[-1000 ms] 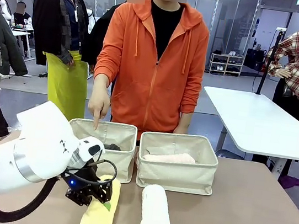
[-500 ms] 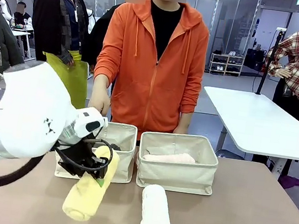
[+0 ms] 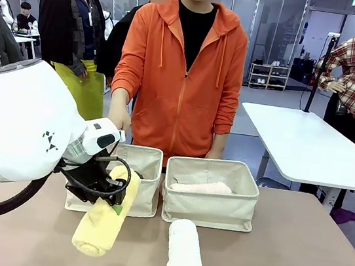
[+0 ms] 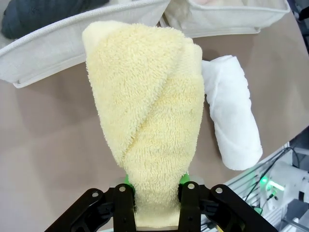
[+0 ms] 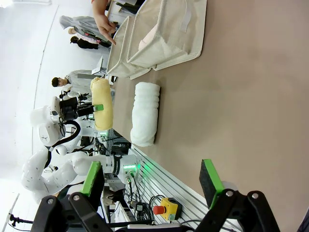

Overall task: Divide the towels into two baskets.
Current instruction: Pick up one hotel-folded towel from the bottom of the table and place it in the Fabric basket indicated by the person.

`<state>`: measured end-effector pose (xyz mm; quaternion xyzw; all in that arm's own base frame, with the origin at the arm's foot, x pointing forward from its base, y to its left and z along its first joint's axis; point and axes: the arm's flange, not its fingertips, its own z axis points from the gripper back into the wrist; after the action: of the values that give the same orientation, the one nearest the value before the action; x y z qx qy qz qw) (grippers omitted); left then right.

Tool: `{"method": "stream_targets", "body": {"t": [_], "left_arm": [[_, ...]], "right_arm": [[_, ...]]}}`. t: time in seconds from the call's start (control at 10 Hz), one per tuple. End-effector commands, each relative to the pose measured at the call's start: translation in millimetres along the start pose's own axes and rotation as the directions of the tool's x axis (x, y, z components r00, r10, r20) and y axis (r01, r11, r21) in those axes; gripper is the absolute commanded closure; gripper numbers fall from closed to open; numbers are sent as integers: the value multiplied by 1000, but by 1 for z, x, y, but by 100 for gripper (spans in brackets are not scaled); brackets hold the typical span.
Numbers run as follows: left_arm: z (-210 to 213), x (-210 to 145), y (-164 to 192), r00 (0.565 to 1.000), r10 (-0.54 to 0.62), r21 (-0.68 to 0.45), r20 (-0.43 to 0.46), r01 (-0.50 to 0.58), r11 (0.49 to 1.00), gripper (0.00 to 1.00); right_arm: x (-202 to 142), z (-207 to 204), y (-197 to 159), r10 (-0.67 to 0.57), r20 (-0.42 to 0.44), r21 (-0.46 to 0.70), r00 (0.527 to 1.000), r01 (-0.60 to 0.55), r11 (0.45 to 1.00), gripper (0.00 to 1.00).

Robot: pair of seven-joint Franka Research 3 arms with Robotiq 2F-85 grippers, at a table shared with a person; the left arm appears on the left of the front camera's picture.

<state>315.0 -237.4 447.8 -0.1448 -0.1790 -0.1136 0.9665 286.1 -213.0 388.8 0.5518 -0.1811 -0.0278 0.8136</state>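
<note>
My left gripper [image 3: 110, 195] is shut on the middle of the pale yellow towel [image 3: 102, 220], which hangs tilted above the table just in front of the left basket [image 3: 149, 162]. In the left wrist view the fingers [image 4: 121, 203] pinch the yellow roll [image 4: 149, 111], and the dark grey towel [image 4: 29, 14] lies inside that basket [image 4: 72, 46]. The pale pink towel [image 3: 199, 188] rests in the right basket [image 3: 210, 207]. A white towel [image 3: 185, 258] lies on the table in front of it. My right gripper [image 5: 152, 179] stands open over bare table, far from the towels.
A person in an orange hoodie stands at the far side, one hand [image 3: 118, 121] just behind the left basket. The brown table [image 3: 292, 255] has free room at the right. Another white table [image 3: 301, 144] stands beyond it.
My left gripper has lifted the yellow towel off the table and carried it up toward the left basket. The person's finger still points at the left basket.
</note>
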Motion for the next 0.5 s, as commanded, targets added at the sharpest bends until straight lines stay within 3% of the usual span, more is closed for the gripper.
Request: {"method": "stream_targets", "body": {"t": [0.0,0.1,0.3,0.4], "left_arm": [[1,1,0,1000,3,-3,2,-3,1000,64],[33,9,-5,974,-183,27,135,181,983,64],[56,16,-6,885,-431,64,174,427,902,64],[60,18,-3,820,-544,78,179,539,839,64]], "right_arm": [[1,0,3,7,1,6,1000,-7,1000,0],[1,0,3,7,1,6,1000,-7,1000,0],[1,0,3,7,1,6,1000,-7,1000,0],[1,0,3,7,1,6,1000,-7,1000,0]]}}
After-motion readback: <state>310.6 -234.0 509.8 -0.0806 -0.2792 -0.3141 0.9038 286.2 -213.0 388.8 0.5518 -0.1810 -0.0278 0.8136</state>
